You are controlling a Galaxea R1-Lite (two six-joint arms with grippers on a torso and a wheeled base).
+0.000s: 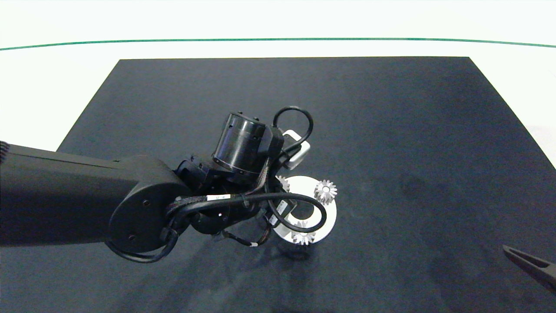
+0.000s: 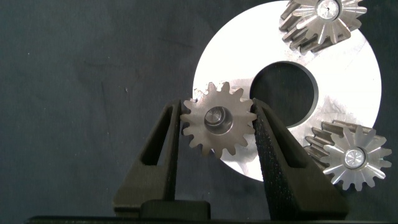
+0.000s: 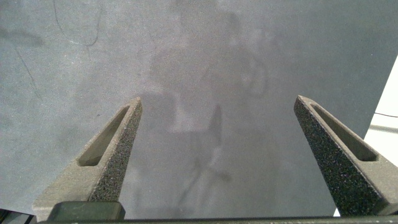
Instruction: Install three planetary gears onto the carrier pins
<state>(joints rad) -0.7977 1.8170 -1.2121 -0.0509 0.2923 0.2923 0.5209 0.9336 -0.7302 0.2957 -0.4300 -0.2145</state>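
Already all three planetary gears [image 2: 218, 121] sit over the white disc [image 2: 348, 81], each with a pin end showing in its centre hole, but only two carrier pins [image 2: 217, 117] are filled. Two gears, one [image 2: 321, 20] at the far rim and another [image 2: 349, 155] near the opposite rim, stand free of any finger. The third is held above the disc's edge between the fingers of the left gripper [image 2: 217, 127], which press against its teeth on both sides; it is not yet seated down the pin. By this reading, the fitting is nearly finished, and what remains is to lower this last gear onto its pin, let go and draw the left arm away. The disc rests on a dark mat [image 1: 391, 130]. The right gripper [image 3: 217, 143] hangs well apart over bare mat near its corner, fingers spread wide and holding nothing.
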